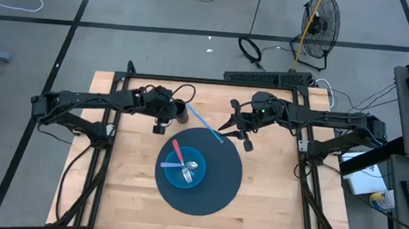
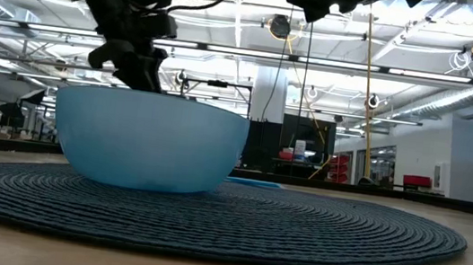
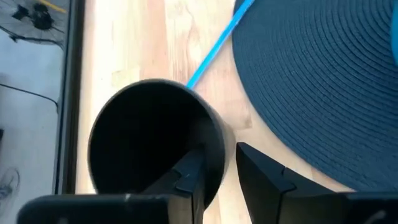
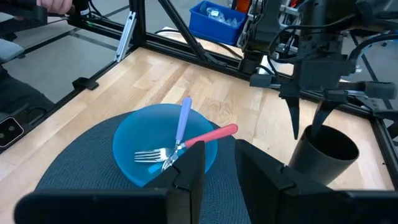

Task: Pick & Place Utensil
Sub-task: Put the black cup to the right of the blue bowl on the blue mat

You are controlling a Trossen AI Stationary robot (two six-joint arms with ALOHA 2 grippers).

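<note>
While the left gripper (image 4: 309, 118) straddles the rim of the dark cup (image 4: 323, 155) with fingers parted, not yet clamped, and 2 utensils (image 4: 180, 140) lie in the blue bowl (image 4: 134, 155), an off-centre pinch could tip the cup

Pale, light-grained wood for the table (image 1: 127, 188). Dark blue, ringed in concentric woven coils, for the round mat (image 1: 221, 181). Translucent sky blue for the bowl (image 4: 134, 146) just ahead of the right gripper (image 4: 221, 163). Inside it, a lavender-handled spoon and a coral-red-handled fork with silvery tines. Matte black for the cup (image 3: 152, 140), one black finger of the left gripper (image 3: 214, 174) inside its rim and one outside. Beyond that cup, bright light blue for the thin utensil handle (image 3: 214, 46). Black throughout for both arms.
</note>
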